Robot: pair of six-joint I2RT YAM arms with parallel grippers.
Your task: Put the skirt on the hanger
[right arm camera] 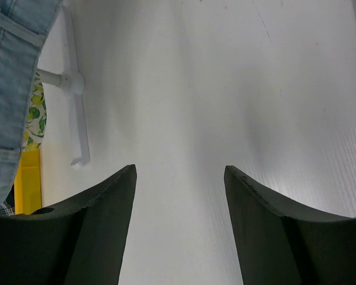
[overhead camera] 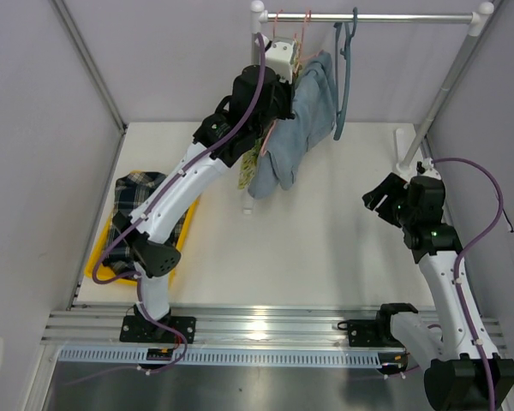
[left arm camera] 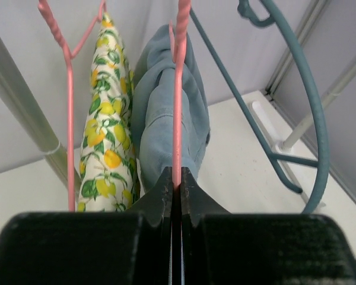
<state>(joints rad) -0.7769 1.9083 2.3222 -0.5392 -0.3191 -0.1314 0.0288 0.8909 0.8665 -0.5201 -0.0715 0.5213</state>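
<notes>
The lemon-print skirt (left arm camera: 107, 136) hangs draped over the left pink wire hanger (left arm camera: 70, 119) on the rail; in the top view only a strip of it (overhead camera: 250, 167) shows beside my left arm. My left gripper (left arm camera: 175, 175) is shut on the wire of the second pink hanger (left arm camera: 178, 89), the one carrying the blue denim skirt (left arm camera: 166, 113). In the top view that gripper (overhead camera: 284, 64) is up at the rail. My right gripper (right arm camera: 179, 172) is open and empty, low over the table at the right (overhead camera: 375, 195).
A blue-grey hanger (overhead camera: 347, 68) hangs on the rail (overhead camera: 385, 15) right of the denim skirt (overhead camera: 304, 120). The rack's white foot (right arm camera: 77, 119) lies on the table. A dark plaid shirt (overhead camera: 141, 205) lies in a yellow tray (overhead camera: 98, 257) at the left.
</notes>
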